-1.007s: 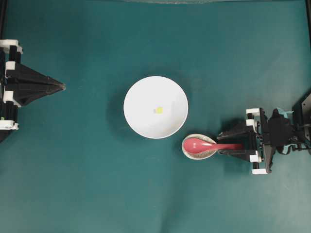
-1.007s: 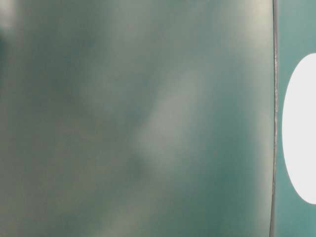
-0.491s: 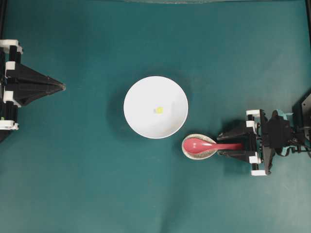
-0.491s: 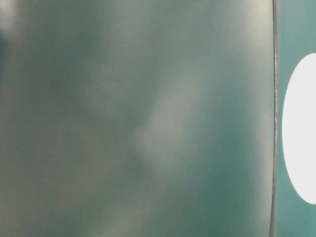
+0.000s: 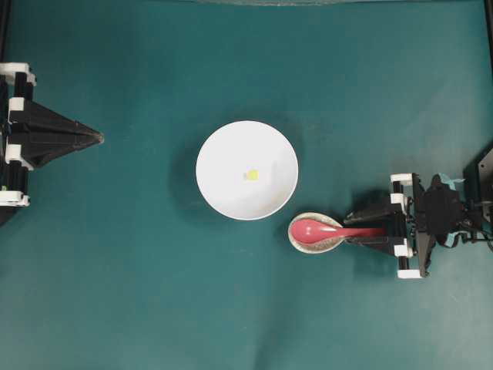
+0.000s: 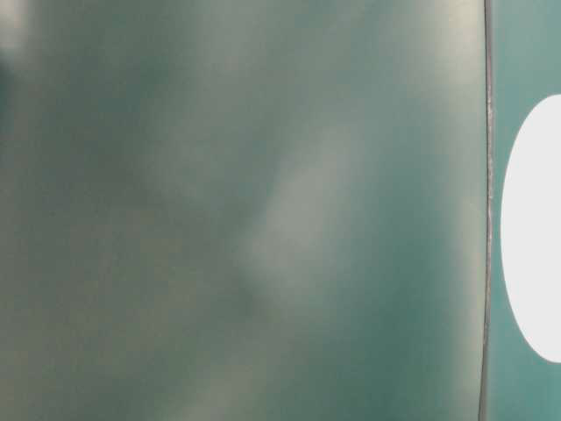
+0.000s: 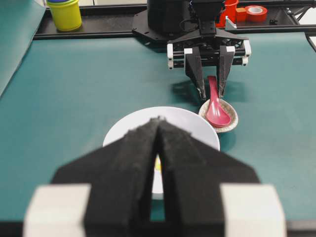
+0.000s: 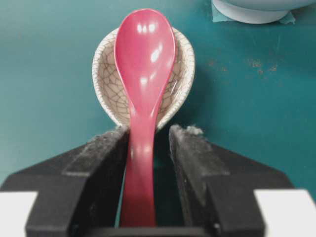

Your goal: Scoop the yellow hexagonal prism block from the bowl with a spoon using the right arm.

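Note:
The white bowl [image 5: 212, 150] sits mid-table with the tiny yellow hexagonal prism block [image 5: 252, 175] lying inside it. Right of the bowl, the pink-red spoon [image 5: 312, 229] rests scoop-up in a small speckled beige dish [image 5: 314, 247], handle pointing right. My right gripper [image 5: 351, 230] straddles that handle low over the table. In the right wrist view the handle [image 8: 140, 168] lies against the left finger [image 8: 106, 153], while a dark gap separates it from the right finger [image 8: 190, 153], so the jaws are open. My left gripper [image 5: 98, 138] is shut and empty at the far left.
The beige dish [image 8: 106, 84] nearly touches the bowl's lower right rim. In the left wrist view a yellow cup [image 7: 65, 14] and a red tape roll [image 7: 255, 10] stand beyond the table's far rail. The table-level view is blurred, showing only the bowl's edge [image 6: 535, 237].
The right gripper's jaws have narrowed around the spoon handle. The spoon, bowl, block and left arm have not moved.

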### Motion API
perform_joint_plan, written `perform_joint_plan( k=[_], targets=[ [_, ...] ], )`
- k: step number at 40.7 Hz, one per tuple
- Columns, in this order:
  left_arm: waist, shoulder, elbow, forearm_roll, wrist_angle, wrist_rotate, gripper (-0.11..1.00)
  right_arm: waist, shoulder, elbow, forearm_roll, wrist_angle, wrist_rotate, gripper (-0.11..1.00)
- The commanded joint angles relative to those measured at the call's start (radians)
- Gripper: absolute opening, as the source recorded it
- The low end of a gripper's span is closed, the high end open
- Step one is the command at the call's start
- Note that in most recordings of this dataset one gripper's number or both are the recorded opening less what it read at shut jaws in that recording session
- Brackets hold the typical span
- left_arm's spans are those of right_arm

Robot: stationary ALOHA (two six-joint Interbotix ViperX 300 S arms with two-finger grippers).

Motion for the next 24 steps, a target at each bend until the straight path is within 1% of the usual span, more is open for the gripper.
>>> perform_joint_plan(
  k=[1, 20, 24],
  targets=[
    [0.002, 0.006, -0.021, 0.003, -0.002, 0.002, -0.01, 0.005, -0.018, -0.003, 0.003, -0.008, 0.000, 0.43],
    [0.002, 0.006, -0.020, 0.003, 0.002, 0.003, -0.01, 0.012, -0.038, -0.002, 0.003, -0.003, -0.012, 0.43],
    [0.002, 0.006, -0.020, 0.003, 0.002, 0.003, -0.01, 0.012, -0.038, -0.002, 0.003, -0.003, -0.012, 0.41]
  ],
)
